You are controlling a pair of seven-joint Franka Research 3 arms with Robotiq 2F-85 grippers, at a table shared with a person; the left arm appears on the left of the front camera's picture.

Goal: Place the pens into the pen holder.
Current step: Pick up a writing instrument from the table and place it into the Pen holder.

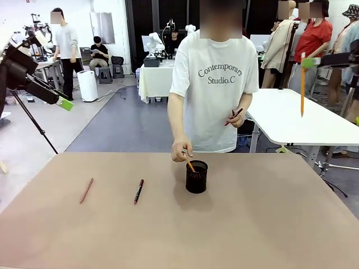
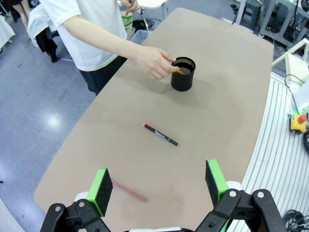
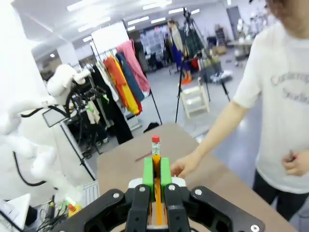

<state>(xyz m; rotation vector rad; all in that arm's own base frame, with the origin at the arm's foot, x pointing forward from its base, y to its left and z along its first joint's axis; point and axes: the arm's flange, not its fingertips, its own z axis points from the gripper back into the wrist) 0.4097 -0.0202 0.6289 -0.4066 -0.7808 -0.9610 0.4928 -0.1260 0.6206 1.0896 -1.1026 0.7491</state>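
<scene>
Black wire mesh makes up the pen holder point(image 1: 196, 178), which stands upright a little beyond the middle of the tabletop point(image 1: 269, 224), toward the far edge where the person stands. The person's hand point(image 1: 182, 150) is at its rim, pinching an orange pencil point(image 1: 190, 166) whose lower end is already inside the cup, tilted so it can slide down the wall. The person's other hand point(image 1: 237, 120) is raised off the tabletop with a dark pen point(image 1: 240, 111) in it, probably the next one to drop in. 2 pens lie flat toward the left edge, well apart from the cup: a black pen with a red tip point(image 1: 138, 191), and farther left a reddish-brown pencil point(image 1: 86, 190), clear of each other so either can be pinched from above without disturbing the other. The left gripper point(image 2: 159, 186) hangs high over that side with its green pads point(image 2: 103, 189) spread wide and nothing between them, the reddish-brown pencil lying just below it in the left wrist view, which suits a descent onto it. The right gripper point(image 3: 156, 170) is clamped tight on an eraser-topped pencil point(image 3: 156, 153), high on the right side; in the front view it hangs point down, fit for lowering straight into the cup once the person's hand is clear
</scene>
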